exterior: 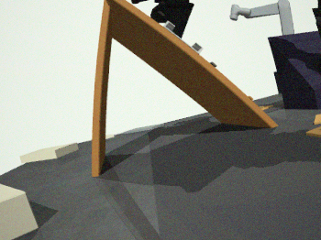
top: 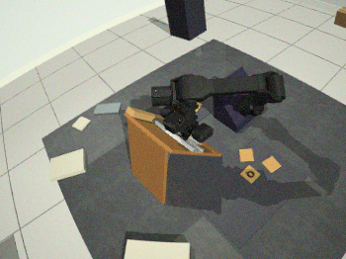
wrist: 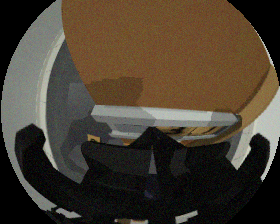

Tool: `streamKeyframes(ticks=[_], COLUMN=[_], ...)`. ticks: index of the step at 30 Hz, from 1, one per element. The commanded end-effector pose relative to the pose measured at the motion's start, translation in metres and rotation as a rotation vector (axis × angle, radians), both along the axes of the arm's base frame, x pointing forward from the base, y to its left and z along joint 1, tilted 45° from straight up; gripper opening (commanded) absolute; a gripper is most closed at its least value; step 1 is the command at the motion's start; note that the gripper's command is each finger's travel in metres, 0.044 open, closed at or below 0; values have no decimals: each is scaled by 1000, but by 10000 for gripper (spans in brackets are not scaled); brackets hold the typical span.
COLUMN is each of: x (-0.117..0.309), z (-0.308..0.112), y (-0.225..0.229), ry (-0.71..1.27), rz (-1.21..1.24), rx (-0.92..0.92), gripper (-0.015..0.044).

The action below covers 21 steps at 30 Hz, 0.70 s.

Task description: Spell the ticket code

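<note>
The tilted orange-brown board (top: 147, 155) (exterior: 183, 68) (wrist: 165, 55) carries a pale grey letter rail (wrist: 167, 116). Several wooden tiles (wrist: 200, 131) show inside the rail, toward its right end in the wrist view; their letters cannot be read. My gripper (wrist: 151, 130) (exterior: 180, 33) is shut, with no tile between its fingers. Its tips are close at the rail, left of those tiles in the wrist view; whether they touch anything is unclear. A tile with a dark ring mark (top: 250, 174) (wrist: 93, 138) and two plain-looking tiles (top: 246, 154) (top: 271, 164) lie off the board. The ticket's code is not readable.
A dark purple block (top: 232, 113) (exterior: 298, 75) stands beyond the board, under the arm. Cream blocks (top: 68, 164) (top: 157, 249) and a blue-grey slab (top: 107, 108) lie behind the board. Another tile (top: 199, 106) shows partly behind the arm.
</note>
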<state>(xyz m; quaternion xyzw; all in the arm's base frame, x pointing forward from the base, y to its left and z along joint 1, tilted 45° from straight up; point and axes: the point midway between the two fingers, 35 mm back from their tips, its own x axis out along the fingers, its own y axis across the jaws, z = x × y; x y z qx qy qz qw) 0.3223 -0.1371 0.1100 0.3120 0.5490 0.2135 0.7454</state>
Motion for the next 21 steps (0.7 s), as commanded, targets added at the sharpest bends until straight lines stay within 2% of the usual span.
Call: streamKeyframes(ticks=[1, 21], x=[0, 0], z=[-3, -8], y=[-1, -5], ry=[2, 2], rz=[3, 3], rx=[2, 1], gripper=[0, 0])
